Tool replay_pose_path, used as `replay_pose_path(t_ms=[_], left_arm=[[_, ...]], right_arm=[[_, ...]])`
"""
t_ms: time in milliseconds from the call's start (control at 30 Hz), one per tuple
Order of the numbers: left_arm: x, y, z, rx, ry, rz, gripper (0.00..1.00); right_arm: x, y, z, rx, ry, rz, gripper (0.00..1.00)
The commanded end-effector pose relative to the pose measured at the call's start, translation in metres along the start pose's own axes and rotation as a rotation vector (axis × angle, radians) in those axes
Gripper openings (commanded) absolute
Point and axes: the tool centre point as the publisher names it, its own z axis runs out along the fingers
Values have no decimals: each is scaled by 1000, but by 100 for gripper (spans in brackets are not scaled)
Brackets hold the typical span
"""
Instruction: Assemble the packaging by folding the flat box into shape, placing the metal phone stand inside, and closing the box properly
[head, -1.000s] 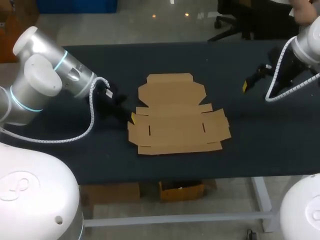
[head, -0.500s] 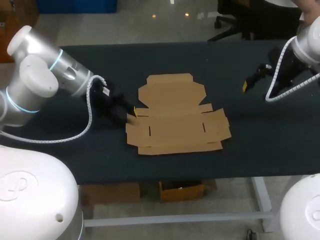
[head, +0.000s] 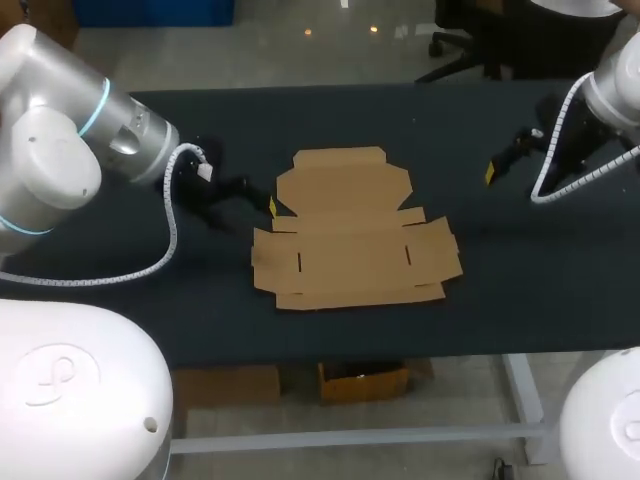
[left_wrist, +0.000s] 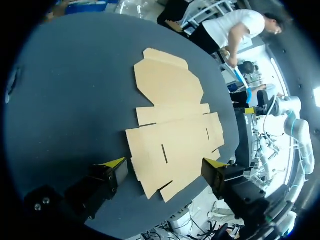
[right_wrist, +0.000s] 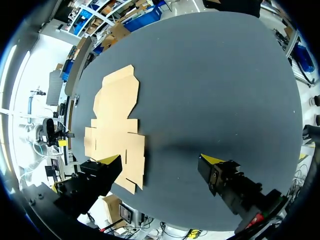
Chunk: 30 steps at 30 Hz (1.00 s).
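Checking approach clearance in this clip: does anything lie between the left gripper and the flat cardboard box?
Nothing visible does. The left gripper, open, hangs right by the left edge of the flat box. In the left wrist view the box lies just ahead of its open fingers, with only bare table around them.

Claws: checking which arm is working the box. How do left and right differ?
The left claw hangs at the flat box's left edge; the right claw sits off to its right. The box shows between the left claw's fingers, but off to one side of the right claw's. Both are open and empty.
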Motion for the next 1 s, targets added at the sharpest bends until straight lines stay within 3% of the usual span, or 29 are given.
replay_pose_path(t_ms=[33,167,333,600,1000], left_arm=[[20,13,-16,48,-81,73,100],[27,13,-17,51,-87,102,100],[22,6,-16,37,-76,99,100],[4,-25,-28,-9,-22,68,100],[4,-25,-28,-9,-22,68,100]], right_arm=[[4,8,0,14,-3,-7,100],[10,15,2,26,-15,-18,100],[12,19,5,33,-22,-19,100],[9,16,11,48,-27,10,100],[9,15,13,57,-31,18,100]])
